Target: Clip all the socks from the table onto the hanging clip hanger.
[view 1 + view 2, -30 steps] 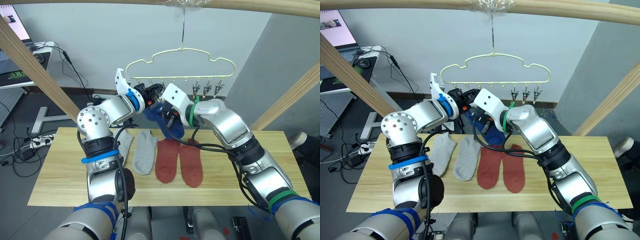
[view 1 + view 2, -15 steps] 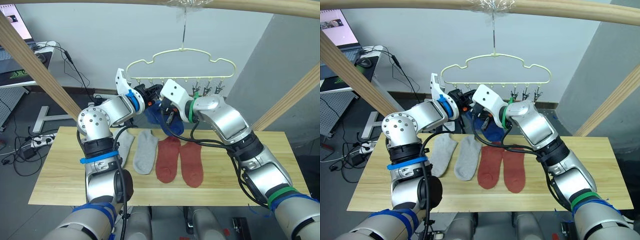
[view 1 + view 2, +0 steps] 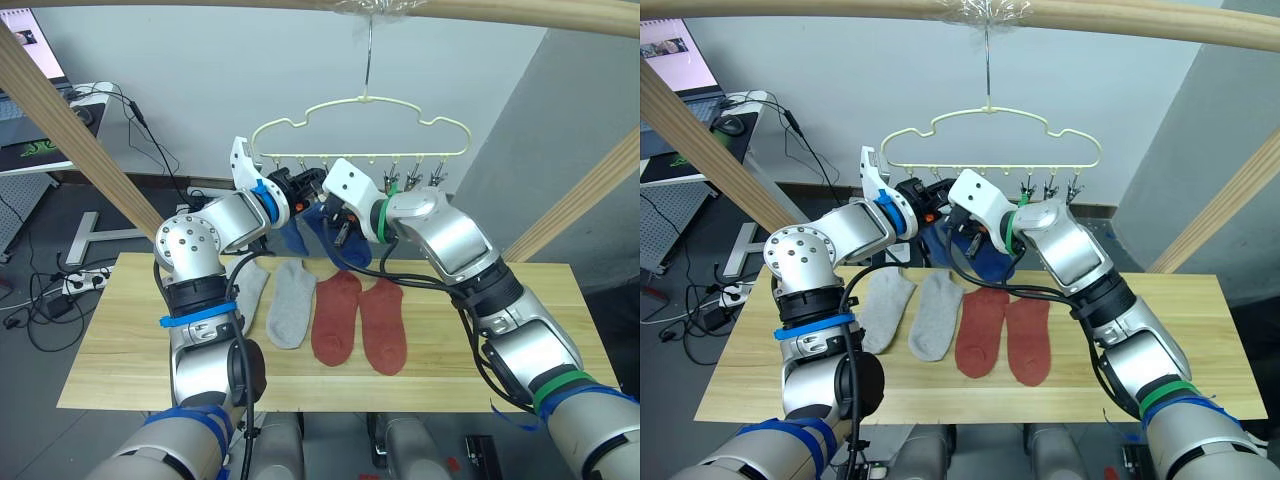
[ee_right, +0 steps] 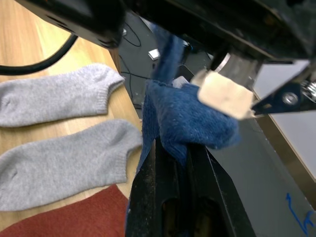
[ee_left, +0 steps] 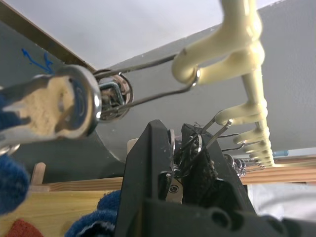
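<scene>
Blue sock (image 4: pixel 185 121) is held up in the air under the left end of the clip hanger (image 3: pixel 362 125), well above the surface (image 3: pixel 520 330), with its fabric bunched between the two arms. The right claw (image 4: pixel 173 148) is clenched on the blue sock, its two black fingers (image 4: pixel 148 197) pressed together around the cloth just below a metal clip (image 4: pixel 222 94) whose pale pad touches the top of the sock. In the head views the same sock (image 3: pixel 985 255) hangs as a dark blue fold beside the right claw (image 3: pixel 345 228), and whether a second blue one is bunched in with it cannot be made out. The left claw (image 5: pixel 180 148) is raised to the clip row at the hanger's left end, and its fingers are pinched on a small wire clip (image 5: pixel 205 138); another clip (image 5: pixel 64 106) hangs close beside it from the pale yellow wire. On the surface lie four more socks side by side, toes toward the robot: two grey socks (image 3: pixel 290 300) on the left, with a narrow gap between them, and two red socks (image 3: pixel 360 320) just to their right. The hanger hangs by its metal hook (image 3: pixel 368 50) from a wooden beam (image 3: pixel 500 10), and three bare clips (image 3: pixel 420 178) hang at its right end
</scene>
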You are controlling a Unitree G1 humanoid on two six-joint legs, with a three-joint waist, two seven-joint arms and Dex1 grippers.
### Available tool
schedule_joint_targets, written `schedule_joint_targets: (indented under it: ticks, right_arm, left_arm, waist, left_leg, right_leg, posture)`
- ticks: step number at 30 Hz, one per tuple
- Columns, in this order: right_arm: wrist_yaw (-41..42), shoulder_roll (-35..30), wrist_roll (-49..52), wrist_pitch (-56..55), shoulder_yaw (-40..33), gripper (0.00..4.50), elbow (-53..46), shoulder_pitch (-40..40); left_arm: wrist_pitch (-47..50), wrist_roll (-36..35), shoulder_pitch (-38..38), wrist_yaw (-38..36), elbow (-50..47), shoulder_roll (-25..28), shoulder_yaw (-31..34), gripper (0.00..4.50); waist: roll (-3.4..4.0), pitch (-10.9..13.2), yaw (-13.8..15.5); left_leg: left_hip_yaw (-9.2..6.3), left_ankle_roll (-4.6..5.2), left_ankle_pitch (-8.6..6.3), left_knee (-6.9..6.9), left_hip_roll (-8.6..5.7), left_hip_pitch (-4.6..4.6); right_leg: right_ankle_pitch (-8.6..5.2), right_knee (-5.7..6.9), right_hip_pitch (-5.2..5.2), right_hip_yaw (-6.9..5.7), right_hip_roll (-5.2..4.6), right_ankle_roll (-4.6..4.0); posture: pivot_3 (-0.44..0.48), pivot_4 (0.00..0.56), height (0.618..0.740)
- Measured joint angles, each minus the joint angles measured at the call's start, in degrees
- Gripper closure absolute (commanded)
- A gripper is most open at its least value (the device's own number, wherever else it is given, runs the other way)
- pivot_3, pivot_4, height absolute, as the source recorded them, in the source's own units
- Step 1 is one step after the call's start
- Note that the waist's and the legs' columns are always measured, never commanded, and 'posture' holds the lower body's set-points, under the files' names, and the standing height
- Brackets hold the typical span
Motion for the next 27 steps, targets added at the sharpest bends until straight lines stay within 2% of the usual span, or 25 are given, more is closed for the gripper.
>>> schedule_joint_targets:
  ticks: [10, 27]
  right_arm:
    - [0.1, -2.0, 0.2, 3.7, -0.4, 4.47, -5.1, 2.1]
    - [-0.4, -0.3, 0.3, 3.6, -0.6, 4.47, -4.6, 2.1]
  left_arm:
    - [-1.0, 0.2, -0.1, -0.5, 1.1, 0.3, -0.4, 4.2]
    - [-1.0, 0.2, -0.1, -0.3, 1.2, 0.3, -0.6, 4.2]
  waist:
    - [0.0, 0.0, 0.0]
    - [0.0, 0.0, 0.0]
  left_leg:
    - [0.0, 0.0, 0.0, 0.02, 0.01, 0.0]
    - [-0.02, -0.03, 0.02, 0.05, 0.01, 0.02]
  right_leg:
    - [0.0, 0.04, -0.01, 0.0, 0.0, 0.0]
    - [0.0, 0.16, -0.02, -0.03, 0.0, 0.0]
  posture:
    - [0.052, 0.194, 0.74]
    - [0.065, 0.193, 0.74]
